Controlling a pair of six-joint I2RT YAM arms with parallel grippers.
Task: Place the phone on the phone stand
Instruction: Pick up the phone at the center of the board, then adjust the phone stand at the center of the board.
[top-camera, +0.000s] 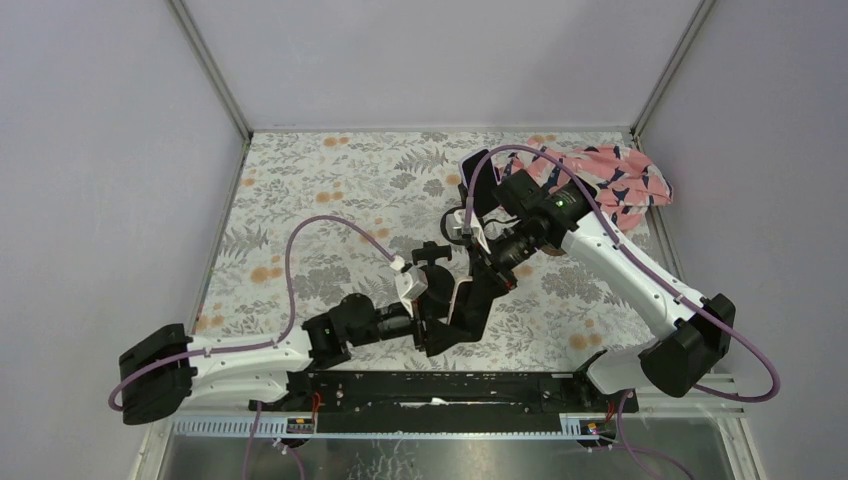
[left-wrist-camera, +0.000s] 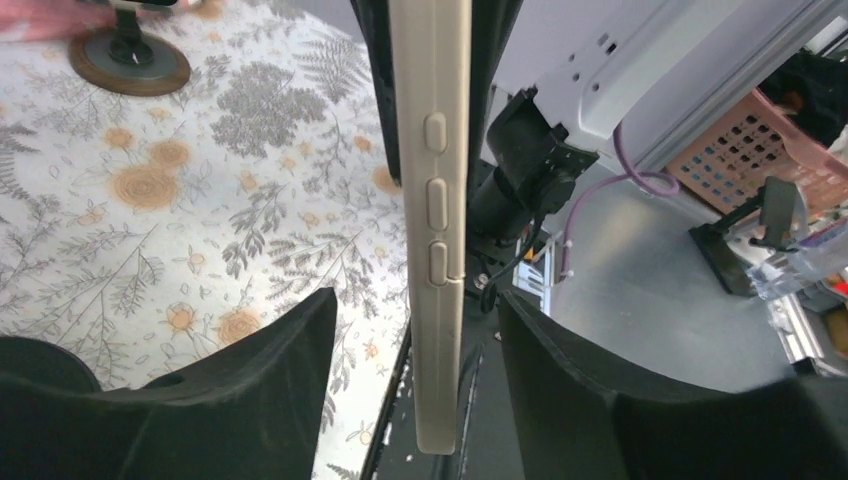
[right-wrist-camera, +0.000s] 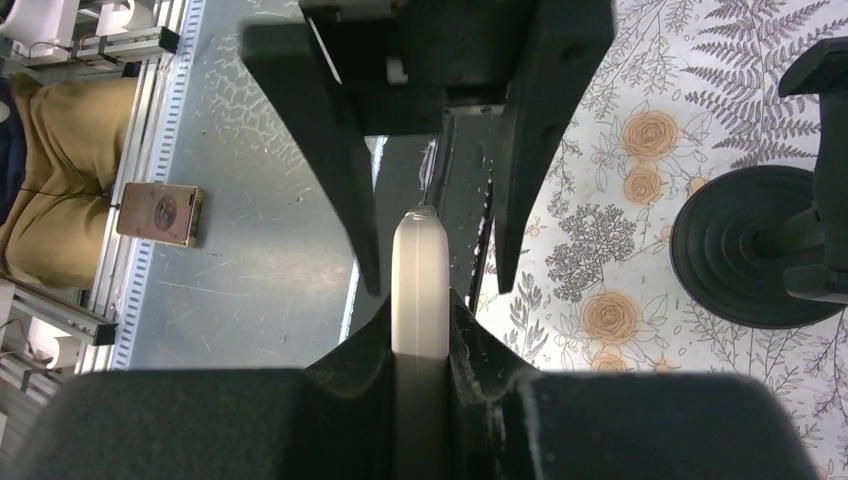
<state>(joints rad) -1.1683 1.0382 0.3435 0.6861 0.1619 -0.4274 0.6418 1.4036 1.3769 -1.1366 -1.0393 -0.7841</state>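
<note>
Phone (left-wrist-camera: 435, 200), pinched edge-on by the right gripper (right-wrist-camera: 420, 330) between the spread fingers of the left gripper (left-wrist-camera: 418, 305), could drop if released before those closed.

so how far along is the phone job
Done: the phone is off the table, clamped in the right gripper. In hand: the left gripper sits open around it, not touching, likely a handover. Left: moving it to the stand, which holds nothing, and setting it there.
</note>
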